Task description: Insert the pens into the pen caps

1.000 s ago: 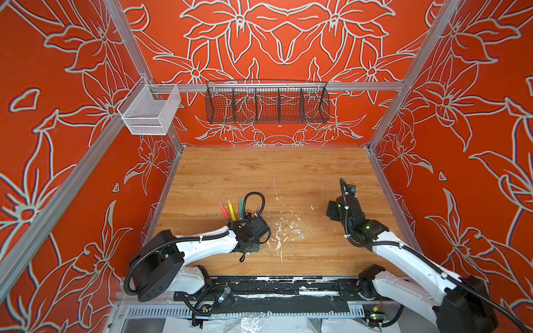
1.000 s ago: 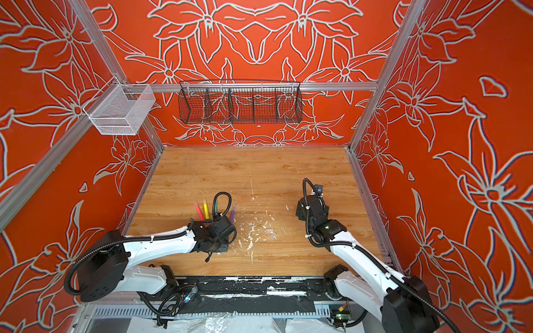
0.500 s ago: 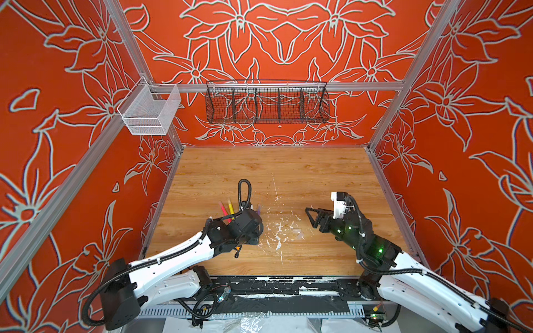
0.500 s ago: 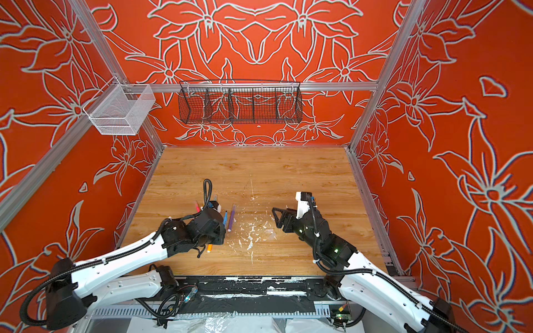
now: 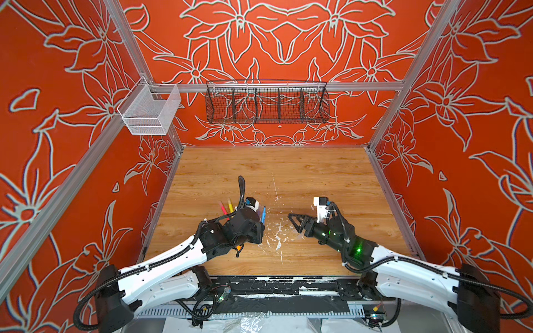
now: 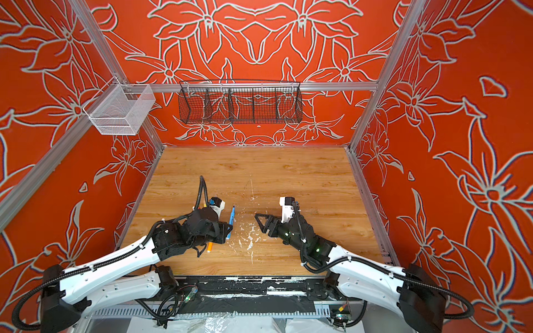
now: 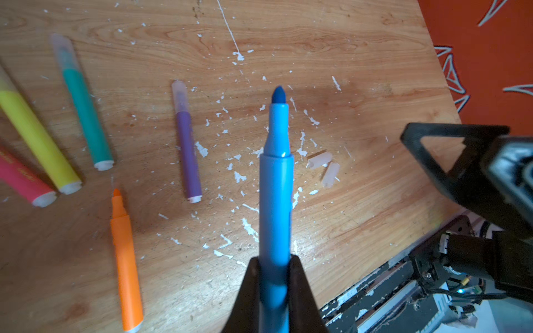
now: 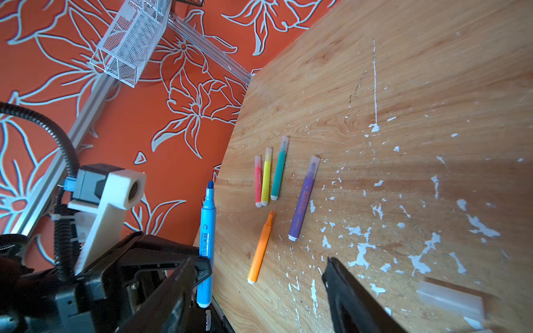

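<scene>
Wooden table [image 5: 288, 173] in an orange booth patterned with white flowers, seen from above, white flecks [image 5: 277, 242] scattered across the middle.

Left arm [image 5: 161, 268], straightened out along the near left of the table compared with a second ago, wrist kept over much the same spot. Right arm [image 5: 403, 268], swung round in that same second: pointed toward the far wall then, aimed left at the table's middle now, low over the flecked patch.

Left gripper [image 7: 274, 265], clamped tight on the lower barrel of the blue pen [image 7: 275, 196], holding it clear of the wood, bare felt tip pointing far, no cap on it. Right gripper [image 5: 295, 223], spread wide with nothing between its fingers, hovering just right of the flecks and facing the left gripper.

On the table, left of middle: red-pink pen [image 7: 20, 176], yellow pen [image 7: 37, 138] and green pen [image 7: 86, 115] side by side, purple pen [image 7: 189, 155] a little to their right, all four already capped. Nearer the front edge, the orange pen [image 7: 125, 259], lying bare-tipped.

Two loose pen caps [image 7: 319, 159], clear and faint, lying close together in the flecked middle, between the two grippers and nearer the right one.

Judged from this: four pens done, two to go, exactly two caps free. Probably a pairing being set up, with the blue pen raised and ready and the open right gripper coming in for a cap. Small and pale against the wood, so easy to miss or knock away.
</scene>
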Motion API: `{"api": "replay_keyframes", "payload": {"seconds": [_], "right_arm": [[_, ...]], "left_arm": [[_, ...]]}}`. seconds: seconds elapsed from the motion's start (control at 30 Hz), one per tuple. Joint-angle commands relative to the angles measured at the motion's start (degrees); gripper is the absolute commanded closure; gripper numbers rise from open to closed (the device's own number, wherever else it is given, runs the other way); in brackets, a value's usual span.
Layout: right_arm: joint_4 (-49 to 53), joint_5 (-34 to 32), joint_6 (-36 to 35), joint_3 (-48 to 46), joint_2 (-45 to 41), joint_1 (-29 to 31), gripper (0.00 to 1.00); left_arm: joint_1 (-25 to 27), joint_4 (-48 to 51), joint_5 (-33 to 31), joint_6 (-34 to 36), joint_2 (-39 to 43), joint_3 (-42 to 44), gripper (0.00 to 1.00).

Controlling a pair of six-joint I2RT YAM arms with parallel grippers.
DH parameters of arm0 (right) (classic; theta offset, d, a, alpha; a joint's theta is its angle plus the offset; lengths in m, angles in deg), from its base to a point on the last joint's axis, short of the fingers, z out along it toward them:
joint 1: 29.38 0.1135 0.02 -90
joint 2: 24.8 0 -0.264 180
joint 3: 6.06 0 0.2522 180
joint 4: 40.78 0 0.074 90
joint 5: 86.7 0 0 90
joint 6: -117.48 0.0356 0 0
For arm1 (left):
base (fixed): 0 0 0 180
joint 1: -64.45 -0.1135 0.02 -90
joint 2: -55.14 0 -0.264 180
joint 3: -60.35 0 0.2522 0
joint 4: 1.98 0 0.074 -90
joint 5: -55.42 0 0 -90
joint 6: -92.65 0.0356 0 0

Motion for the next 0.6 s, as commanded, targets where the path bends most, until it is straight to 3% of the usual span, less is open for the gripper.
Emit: {"api": "replay_keyframes", "payload": {"seconds": [0.0, 0.33, 0.57], "right_arm": [[-5.98, 0.25, 2.31, 0.7, 2.22, 1.38, 0.27], [-9.66, -0.1, 2.84, 3.28, 8.66, 3.86, 0.27], [-13.79, 0.05, 4.24, 4.63, 14.45, 5.27, 0.36]], "left_arm": [[1.17, -3.19, 0.65, 0.73, -2.51, -0.36, 1.0], [3.5, -5.97, 0.29, 1.37, -5.77, -1.07, 1.0], [4.39, -7.32, 0.02, 2.05, -6.58, -1.81, 1.0]]}}
